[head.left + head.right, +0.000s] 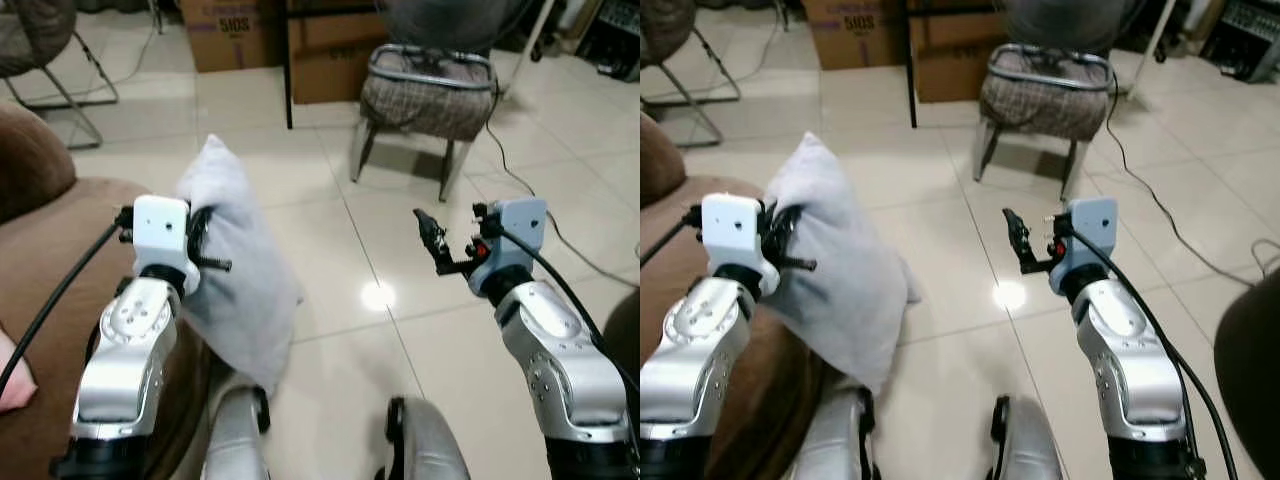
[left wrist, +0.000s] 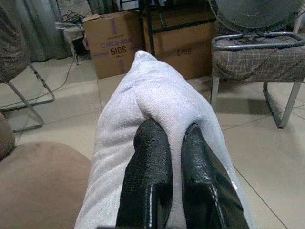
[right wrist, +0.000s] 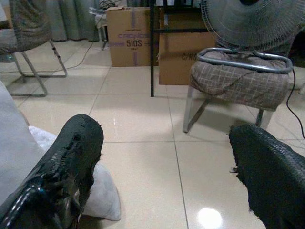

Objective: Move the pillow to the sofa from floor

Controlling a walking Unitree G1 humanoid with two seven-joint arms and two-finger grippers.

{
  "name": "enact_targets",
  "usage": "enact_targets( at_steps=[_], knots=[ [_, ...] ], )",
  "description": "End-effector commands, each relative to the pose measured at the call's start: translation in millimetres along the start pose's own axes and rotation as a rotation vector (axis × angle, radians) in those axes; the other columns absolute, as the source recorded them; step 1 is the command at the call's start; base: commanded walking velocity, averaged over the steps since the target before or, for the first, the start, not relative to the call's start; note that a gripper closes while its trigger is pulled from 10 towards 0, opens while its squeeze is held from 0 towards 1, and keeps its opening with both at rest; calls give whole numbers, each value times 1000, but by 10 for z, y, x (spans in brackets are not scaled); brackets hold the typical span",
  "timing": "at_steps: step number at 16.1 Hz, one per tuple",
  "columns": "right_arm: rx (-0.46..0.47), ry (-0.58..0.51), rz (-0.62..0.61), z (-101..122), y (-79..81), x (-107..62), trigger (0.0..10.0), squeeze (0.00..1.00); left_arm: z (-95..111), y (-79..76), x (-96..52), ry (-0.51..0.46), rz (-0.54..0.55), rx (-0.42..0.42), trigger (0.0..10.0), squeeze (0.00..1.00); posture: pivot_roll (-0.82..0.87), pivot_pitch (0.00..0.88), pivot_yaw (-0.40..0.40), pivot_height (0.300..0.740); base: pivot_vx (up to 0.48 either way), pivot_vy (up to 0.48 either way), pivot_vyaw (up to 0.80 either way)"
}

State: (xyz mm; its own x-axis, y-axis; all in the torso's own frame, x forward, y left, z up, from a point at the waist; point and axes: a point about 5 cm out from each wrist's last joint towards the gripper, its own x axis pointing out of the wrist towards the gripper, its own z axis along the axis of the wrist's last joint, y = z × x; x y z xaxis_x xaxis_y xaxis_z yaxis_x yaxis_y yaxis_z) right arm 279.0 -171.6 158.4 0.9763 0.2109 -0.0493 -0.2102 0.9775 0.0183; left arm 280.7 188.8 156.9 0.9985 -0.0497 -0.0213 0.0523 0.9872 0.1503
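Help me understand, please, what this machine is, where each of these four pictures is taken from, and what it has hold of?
This is a walking humanoid robot with two silver arms, each ending in a gripper of two long black fingers. The two wide pictures come from the twin cameras in its head, looking forward and down, so they show one scene. The other two come from a camera on each wrist, looking along that gripper's fingers.

The left gripper is shut on a soft light-grey fabric pillow, pinching a fold of it, as the left wrist view shows closely. The pillow hangs beside the brown sofa. The right gripper is open and holds nothing, out over the glossy beige tiled floor. Further off stand a checked metal-framed stool and brown cardboard boxes.
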Motion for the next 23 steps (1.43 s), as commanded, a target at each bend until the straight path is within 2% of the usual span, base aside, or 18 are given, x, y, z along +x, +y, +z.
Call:
enact_targets(
  at_steps=[1,4,8,12,14,17,23],
  knots=[
    [-1,12,-15,-23,-15,-16,10000,0,102,-25,-24,-58,-3,15,10000,0,20,0,-2,671,0,0,0],
    [7,8,-14,-20,26,-20,10000,0,116,-82,-53,-78,-6,-13,10000,0,25,0,-2,701,0,0,0],
    [8,-4,-12,-24,61,-49,10000,0,31,-122,-119,-62,-15,1,10000,0,26,0,1,736,0,0,0],
    [-55,45,42,-172,228,-35,10000,0,49,-133,-84,-70,0,-8,10000,0,35,0,-3,740,0,0,0],
    [-83,57,123,-187,318,-46,10000,0,40,-140,-84,-66,2,3,10000,0,39,0,-1,740,0,0,0],
    [-72,40,127,-165,318,-39,10000,0,52,-136,-80,-77,4,13,10000,0,38,0,0,740,0,0,688],
    [-83,29,120,-141,285,5,10000,0,62,-176,-69,-82,9,8,10000,0,41,0,-4,740,0,-314,800]
  ],
)
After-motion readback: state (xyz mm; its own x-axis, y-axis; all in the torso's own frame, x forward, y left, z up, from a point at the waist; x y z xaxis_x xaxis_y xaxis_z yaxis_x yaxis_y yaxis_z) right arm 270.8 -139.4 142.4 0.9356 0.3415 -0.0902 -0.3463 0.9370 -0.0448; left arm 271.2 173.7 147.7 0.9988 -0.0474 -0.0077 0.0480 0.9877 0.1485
